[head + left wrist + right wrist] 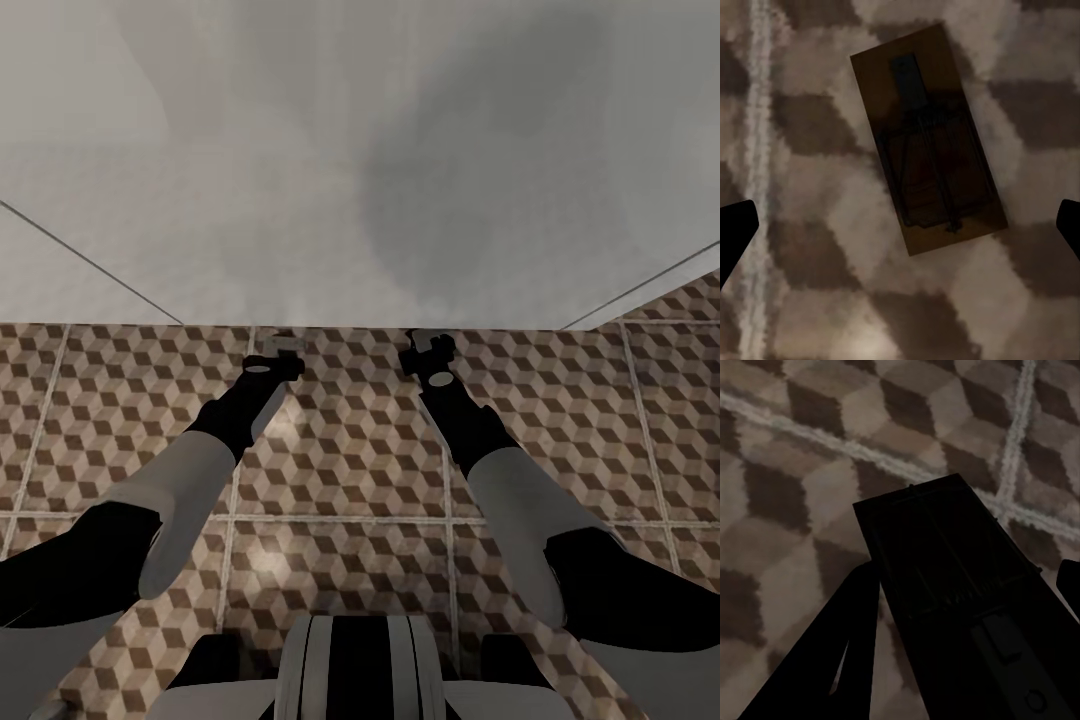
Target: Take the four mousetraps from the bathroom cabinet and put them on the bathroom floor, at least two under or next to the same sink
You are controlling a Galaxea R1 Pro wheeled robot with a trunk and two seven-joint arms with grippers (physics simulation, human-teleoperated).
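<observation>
One mousetrap [960,607] held in right gripper [967,645] — another mousetrap [926,142] lies on floor [810,112].

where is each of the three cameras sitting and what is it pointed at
Head view: on the robot's head, looking forward and down at the bathroom floor and a pale wall; both forearms, left gripper and right gripper show.
Left wrist view: on the left arm, facing straight down at a mousetrap lying flat on the tiles; dark fingertips at the edges.
Right wrist view: on the right arm, angled over a second mousetrap close between its fingers.
Shared: all see the cube-patterned tiles.
</observation>
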